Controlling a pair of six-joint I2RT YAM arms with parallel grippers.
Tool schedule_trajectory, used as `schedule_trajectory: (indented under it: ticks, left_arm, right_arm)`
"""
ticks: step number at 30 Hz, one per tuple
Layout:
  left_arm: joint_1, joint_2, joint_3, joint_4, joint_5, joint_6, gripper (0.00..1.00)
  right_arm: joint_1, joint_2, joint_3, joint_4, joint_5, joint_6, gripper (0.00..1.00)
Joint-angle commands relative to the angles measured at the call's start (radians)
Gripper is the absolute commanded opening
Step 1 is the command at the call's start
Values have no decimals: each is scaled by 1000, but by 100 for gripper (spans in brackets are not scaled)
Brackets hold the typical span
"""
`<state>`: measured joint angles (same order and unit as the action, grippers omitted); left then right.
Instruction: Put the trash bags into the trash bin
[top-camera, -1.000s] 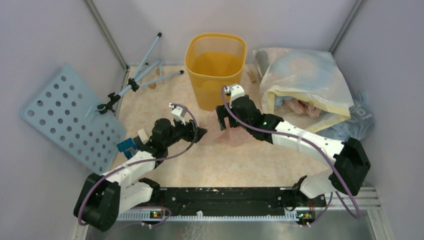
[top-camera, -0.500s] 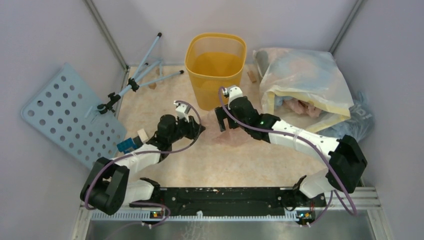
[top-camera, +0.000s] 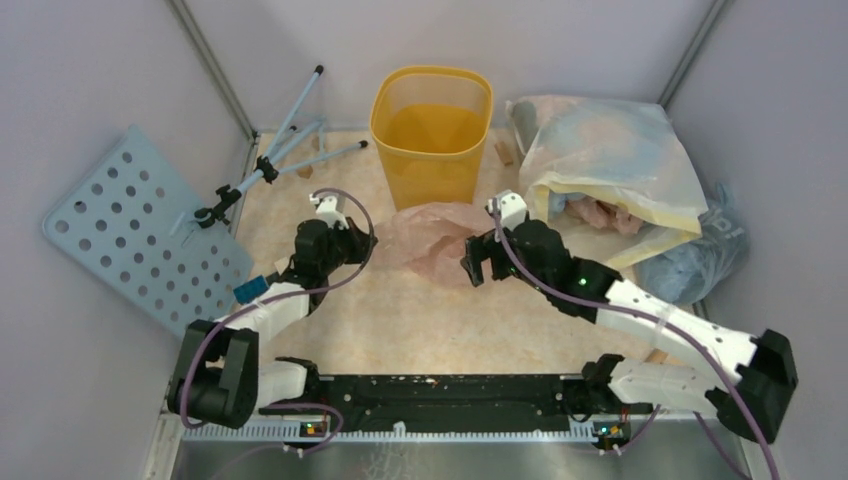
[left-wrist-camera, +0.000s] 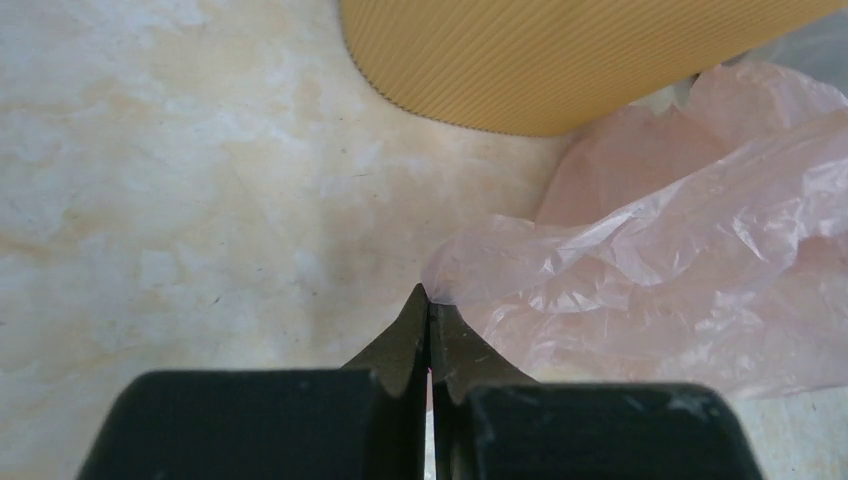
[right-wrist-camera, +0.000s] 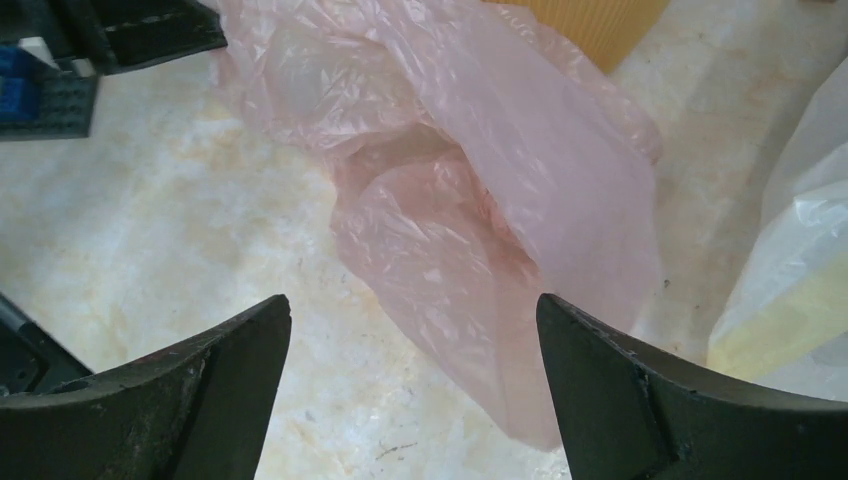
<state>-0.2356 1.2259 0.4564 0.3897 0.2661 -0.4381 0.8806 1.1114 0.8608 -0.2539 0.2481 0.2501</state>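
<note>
Top external view: trash bin (top-camera: 432, 140) upright at the far side of the table (top-camera: 400, 320), mouth facing up.
Trash bag (top-camera: 432, 240): pale pink, thin, crumpled; lying on the table just in front of the bin, outside it, between the two grippers.
Left gripper (left-wrist-camera: 428, 297): jaws closed tip to tip, low over the table, tips right at the bag's left edge; film caught between them or not, cannot tell.
Right gripper (right-wrist-camera: 412, 310): jaws spread wide, holding nothing, hanging over the bag's right side, pink film showing in the gap between the fingers.
Bin wall, left wrist view: ribbed, yellow-orange, just beyond the bag.
Sack (top-camera: 610, 160): large, whitish-yellow, translucent, slumped to the right of the bin.
Grey-blue bag (top-camera: 700, 255): beside the sack, against the right wall.
Perforated panel (top-camera: 130, 235): pale blue, leaning at the left wall.
Tripod (top-camera: 280, 155): lying at the far left, between panel and bin.
</note>
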Motion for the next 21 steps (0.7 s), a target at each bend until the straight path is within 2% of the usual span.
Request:
schedule_trajectory:
  ticks: [1, 4, 8, 13, 17, 21]
  left_arm:
    - [32, 12, 32, 2, 2, 0, 0]
    - [37, 49, 55, -11, -3, 18, 0]
    - [53, 78, 68, -10, 1, 21, 0]
    - [62, 93, 83, -24, 11, 30, 0]
    - [62, 100, 84, -16, 54, 27, 0]
    - [62, 110, 91, -12, 91, 18, 0]
  right_arm:
    - [-9, -151, -50, 55, -73, -44, 92]
    - [-37, -183, -48, 31, 35, -16, 92]
    - [-110, -164, -62, 30, 41, 65, 91]
    - [-168, -121, -157, 177, -154, 100, 92]
    - [-160, -60, -164, 309, -466, 72, 89]
    - [-4, 27, -98, 345, -496, 22, 88]
